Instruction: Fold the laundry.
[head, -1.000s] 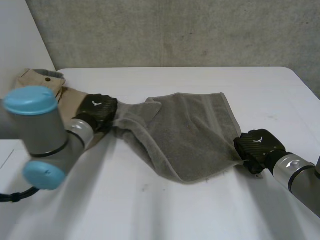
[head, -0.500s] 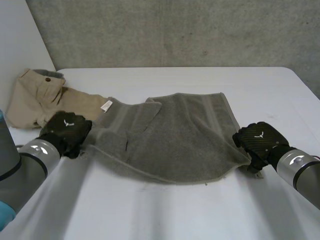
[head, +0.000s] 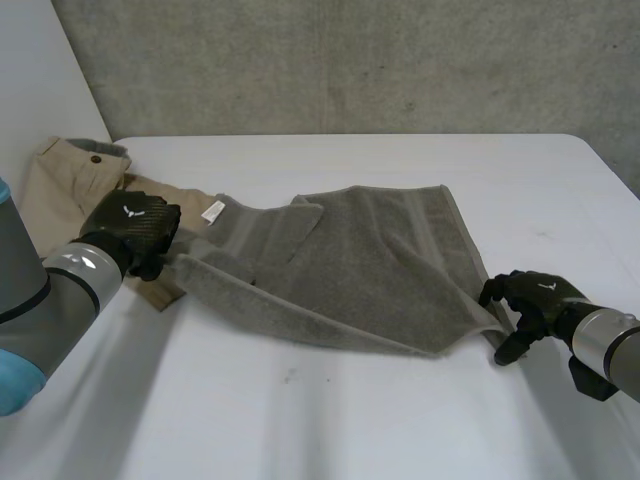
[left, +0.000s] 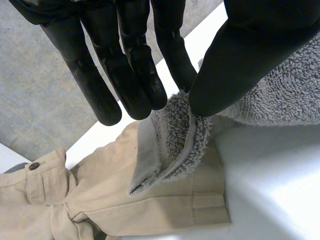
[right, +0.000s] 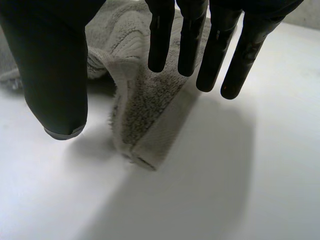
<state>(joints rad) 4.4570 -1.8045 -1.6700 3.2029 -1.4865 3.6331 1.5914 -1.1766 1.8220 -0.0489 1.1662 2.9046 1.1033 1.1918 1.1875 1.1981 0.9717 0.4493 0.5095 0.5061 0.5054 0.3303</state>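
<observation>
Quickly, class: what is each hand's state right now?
Left hand: shut on the grey towel's edge.
Right hand: open, holding nothing.

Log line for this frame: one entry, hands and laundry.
left robot hand: pinches grey towel corner | right robot hand: open above other corner | beige trousers: beneath pinched corner
</observation>
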